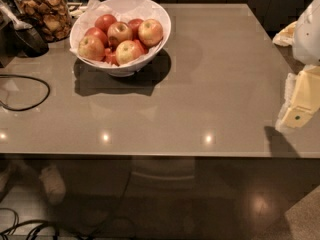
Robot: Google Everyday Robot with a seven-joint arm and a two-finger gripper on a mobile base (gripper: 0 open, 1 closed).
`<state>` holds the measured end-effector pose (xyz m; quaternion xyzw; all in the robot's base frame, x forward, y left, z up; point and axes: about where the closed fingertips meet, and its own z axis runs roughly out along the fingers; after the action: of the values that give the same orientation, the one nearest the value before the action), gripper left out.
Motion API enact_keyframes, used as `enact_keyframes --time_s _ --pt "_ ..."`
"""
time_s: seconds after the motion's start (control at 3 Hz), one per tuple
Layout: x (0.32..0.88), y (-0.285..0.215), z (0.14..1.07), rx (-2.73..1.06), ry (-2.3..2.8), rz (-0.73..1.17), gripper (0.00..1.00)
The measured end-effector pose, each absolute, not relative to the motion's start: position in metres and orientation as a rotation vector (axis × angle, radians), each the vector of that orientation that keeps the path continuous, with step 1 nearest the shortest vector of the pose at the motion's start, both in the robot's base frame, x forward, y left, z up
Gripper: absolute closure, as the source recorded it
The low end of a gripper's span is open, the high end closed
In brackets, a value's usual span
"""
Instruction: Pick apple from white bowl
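Note:
The white bowl [159,15], lined with crumpled white paper, stands toward the back of the grey table, left of centre. It holds several apples. Pale yellow-orange apples with a red blush lie on top: one at the front [128,51], one at the right [150,32], one in the middle [120,33] and one at the left [91,47]. Deeper red apples [105,21] lie behind and beneath them. My gripper [299,111], a pale yellow part below the white arm [307,31], hangs at the right edge of the view over the table, far to the right of the bowl.
A glass jar of brown snacks [46,11] stands left of the bowl, with a dark scoop [25,34] beside it. A black cable [27,96] loops on the table's left side. The table's front edge [150,155] runs across the view, with floor and cables below.

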<state>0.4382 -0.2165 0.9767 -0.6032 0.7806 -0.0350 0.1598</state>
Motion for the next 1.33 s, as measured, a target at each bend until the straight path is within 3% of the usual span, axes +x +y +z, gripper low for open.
enact_keyframes --time_s 0.67,1.33 --pt "0.456 -0.208 0.982 -1.748 2.234 -0.08 0.0" --pt "0.562 -0.147 1.004 -1.832 2.16 -0.069 0.0"
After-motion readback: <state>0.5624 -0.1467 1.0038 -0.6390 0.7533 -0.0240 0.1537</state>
